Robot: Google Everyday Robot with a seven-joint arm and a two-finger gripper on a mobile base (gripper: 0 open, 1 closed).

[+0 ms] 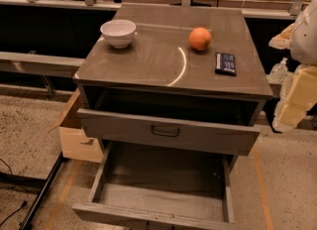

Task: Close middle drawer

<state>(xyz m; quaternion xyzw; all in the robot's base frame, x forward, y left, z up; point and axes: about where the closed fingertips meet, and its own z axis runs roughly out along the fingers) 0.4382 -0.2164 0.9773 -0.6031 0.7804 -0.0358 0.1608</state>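
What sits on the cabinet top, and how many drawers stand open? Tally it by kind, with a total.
Bowl: 1
Orange: 1
Dark packet: 1
Open drawers: 2, the top drawer and the middle drawer
Total: 5
The end effector is at the right edge, beside the cabinet.

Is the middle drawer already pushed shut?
No, the middle drawer is pulled far out, its plank floor exposed, while the tool is at the right edge, away from it.

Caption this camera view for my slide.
Middle drawer pulled far out and empty; the hand hangs at the right edge, off the drawer.
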